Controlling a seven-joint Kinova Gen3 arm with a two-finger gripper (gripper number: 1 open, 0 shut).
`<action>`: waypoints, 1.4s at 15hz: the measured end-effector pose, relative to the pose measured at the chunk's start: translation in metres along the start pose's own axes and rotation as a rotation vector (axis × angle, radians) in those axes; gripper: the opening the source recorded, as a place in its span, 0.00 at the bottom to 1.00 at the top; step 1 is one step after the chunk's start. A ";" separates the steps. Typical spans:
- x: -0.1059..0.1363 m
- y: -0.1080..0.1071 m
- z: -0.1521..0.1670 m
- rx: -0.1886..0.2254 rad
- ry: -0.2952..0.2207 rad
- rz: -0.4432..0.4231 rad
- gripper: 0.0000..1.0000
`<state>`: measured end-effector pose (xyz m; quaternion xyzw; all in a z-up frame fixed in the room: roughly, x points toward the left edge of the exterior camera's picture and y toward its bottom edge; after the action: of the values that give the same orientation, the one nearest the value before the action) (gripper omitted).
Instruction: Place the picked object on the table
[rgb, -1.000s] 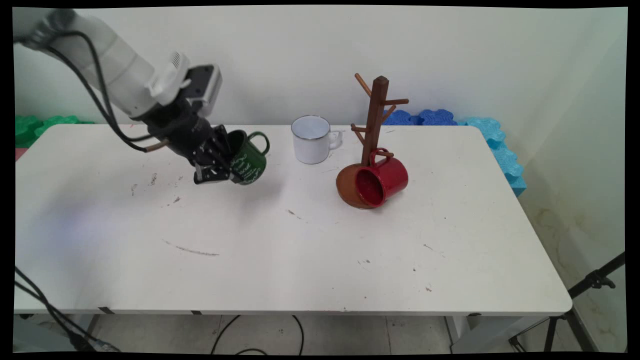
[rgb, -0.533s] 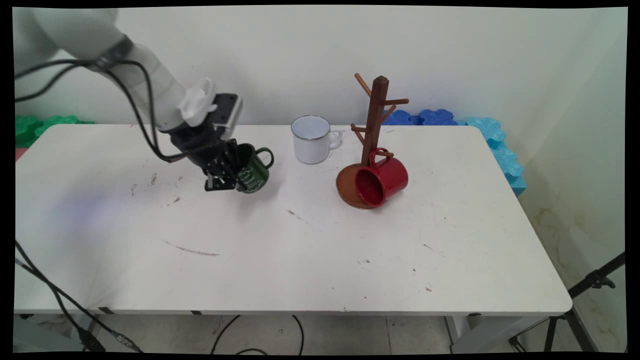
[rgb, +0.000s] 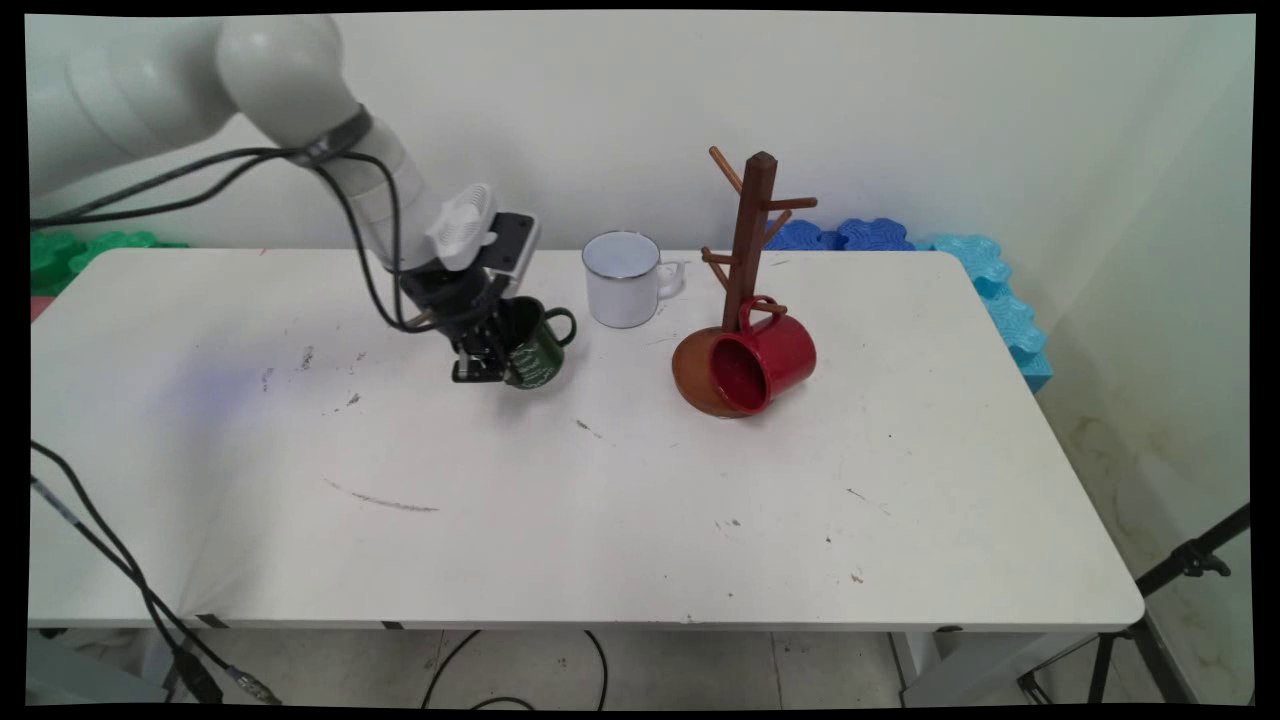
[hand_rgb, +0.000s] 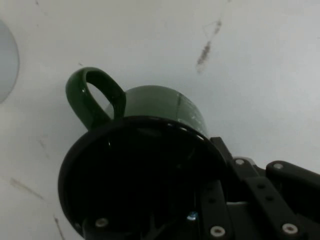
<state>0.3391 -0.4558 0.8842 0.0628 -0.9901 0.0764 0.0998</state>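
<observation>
A big white table (rgb: 600, 520) fills most of the room in front of me. It has small dark scuff marks on it. Blue foam blocks (rgb: 960, 270) sit past its far right edge, and green ones (rgb: 80, 250) sit past its far left corner.

The white robot arm (rgb: 200, 80) comes in from the far left and bends down over the table. Black cables (rgb: 250, 170) hang from it.

On the right half of the table stands a brown wooden mug tree (rgb: 750, 250) with little pegs. A red mug (rgb: 765, 362) hangs by its handle on a low peg and tips toward me.

Just left of the tree, on the far side, stands a white mug (rgb: 622, 278) with a silver rim.

The green mug (rgb: 535, 345) is left of the white mug and a little nearer to me. It has white writing on its side. The gripper (rgb: 490, 350) has its jaws closed on the mug's rim, one inside and one outside. The handle (hand_rgb: 92, 97) points to the right, toward the white mug. The mug is tilted, and I cannot tell if it touches the table.

I think this mug is hard, light and smooth, so it could slip or chip. The rim or the handle looks like a good place to hold it.
</observation>
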 end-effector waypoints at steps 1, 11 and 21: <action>0.004 -0.005 0.004 0.000 -0.005 0.006 0.00; 0.023 -0.025 0.033 -0.020 -0.036 0.048 0.00; 0.028 -0.031 0.051 -0.038 -0.052 0.078 0.00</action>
<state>0.3070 -0.4972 0.8449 0.0240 -0.9953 0.0599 0.0720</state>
